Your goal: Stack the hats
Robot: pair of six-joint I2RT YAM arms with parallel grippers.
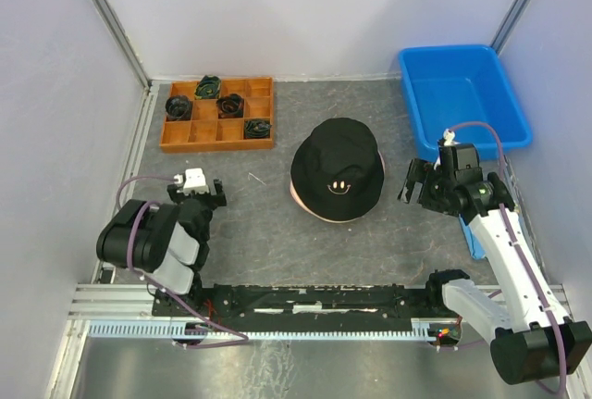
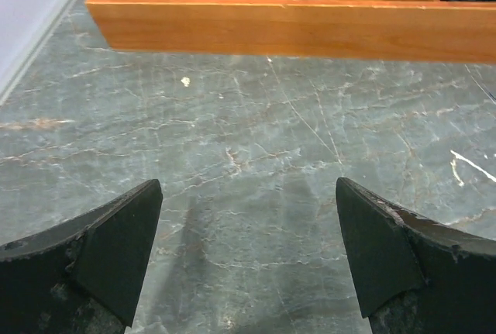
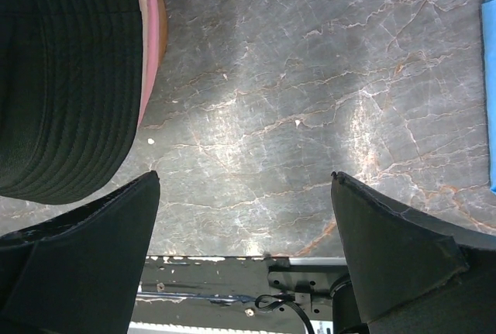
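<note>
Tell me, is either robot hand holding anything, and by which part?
Nothing is held. The left hand is open over the table, and the right hand is open beside the black hat, gripping nothing.

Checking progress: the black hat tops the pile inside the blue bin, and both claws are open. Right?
Not quite. The black hat tops the pile on the table, beside the bin, as the top view shows. The left claw and right claw are open.

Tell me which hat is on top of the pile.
The black hat with the smiley. It covers the others, of which only a pink brim peeks out beneath it.
</note>
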